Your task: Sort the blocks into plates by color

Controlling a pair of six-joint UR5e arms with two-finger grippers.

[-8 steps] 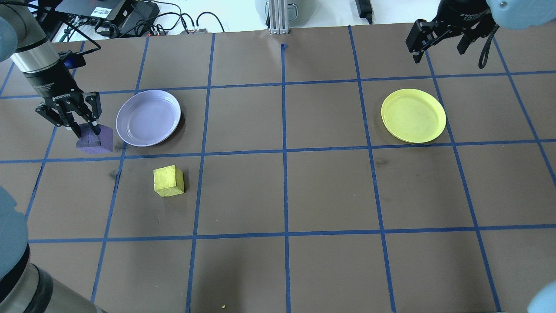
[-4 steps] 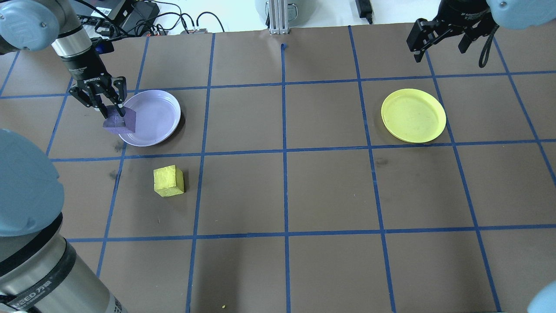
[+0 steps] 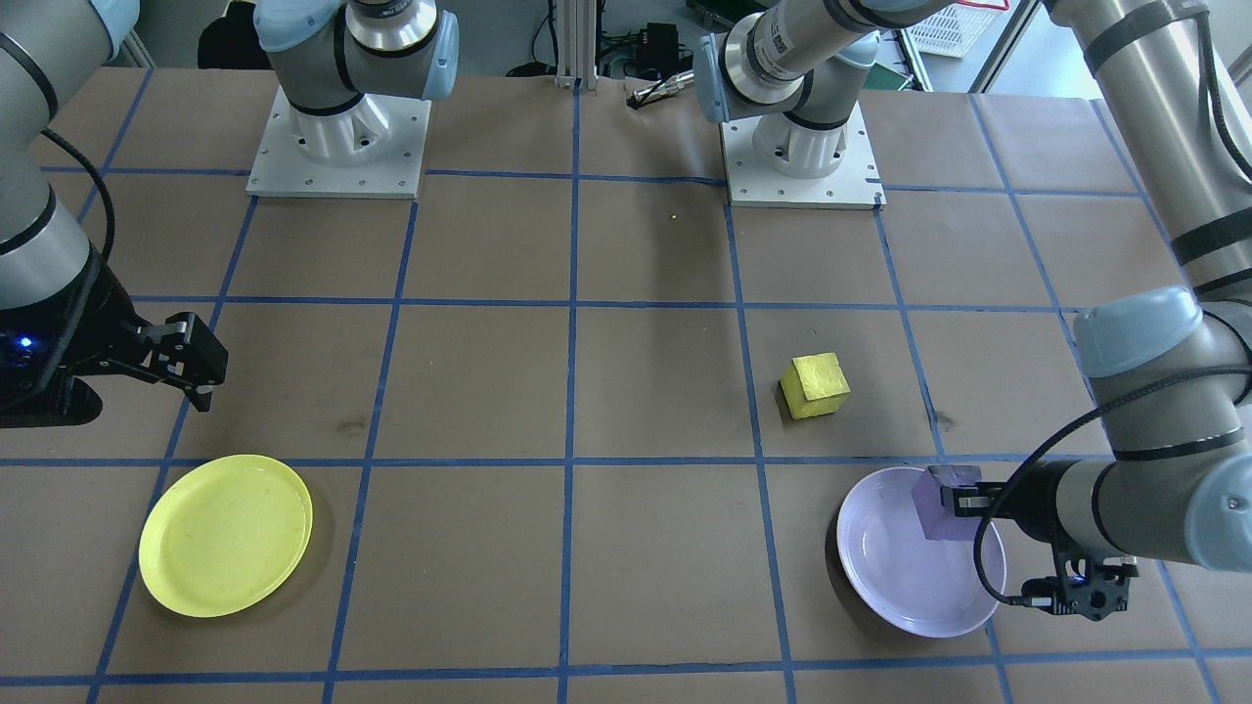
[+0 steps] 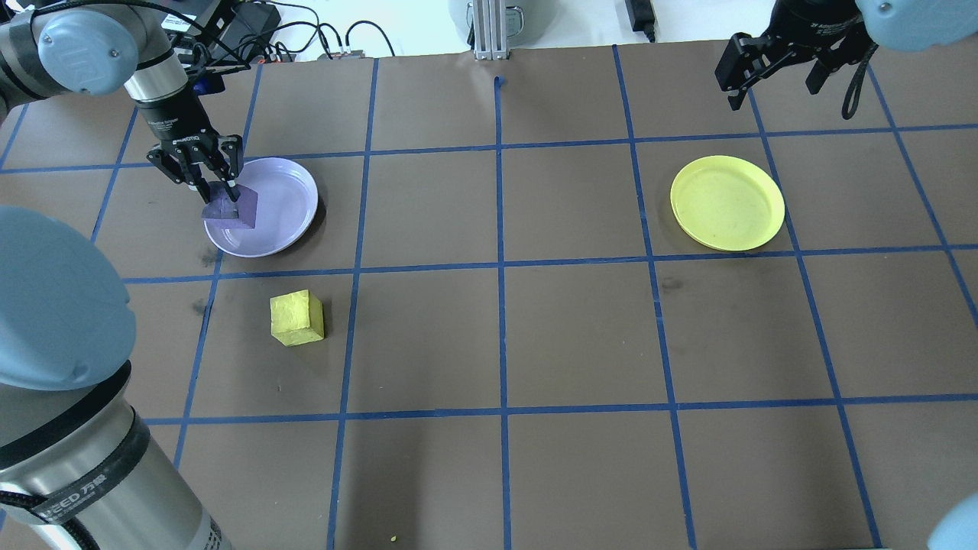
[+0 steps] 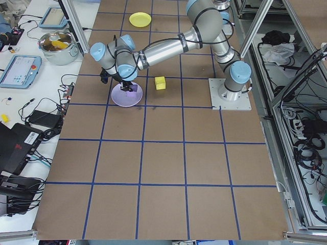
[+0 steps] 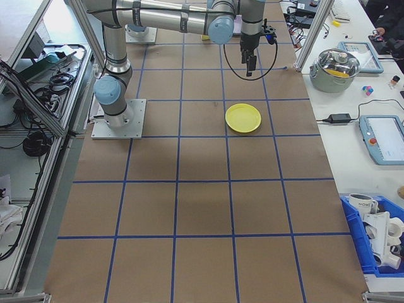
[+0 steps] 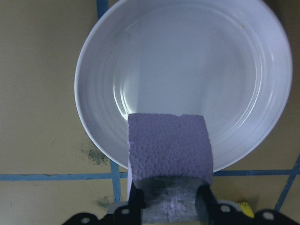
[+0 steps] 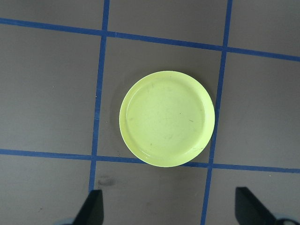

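purple block (image 4: pixel 229 206) being held clamped in left gripper (image 4: pixel 219 197), upper left of overhead view, over near edge of lavender plate (image 4: pixel 286 200) for matching drop | right gripper (image 4: pixel 772 72) being kept spread, upper right, above yellow plate (image 4: pixel 727 203) | yellow block (image 4: pixel 296 318) being left on table, below lavender plate

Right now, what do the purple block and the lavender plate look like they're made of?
The purple block looks like matte foam: its faces are pebbled and its edges crumbly, though painted wood isn't ruled out. The lavender plate looks like smooth, glossy plastic, with soft highlights and moulded concentric rings.
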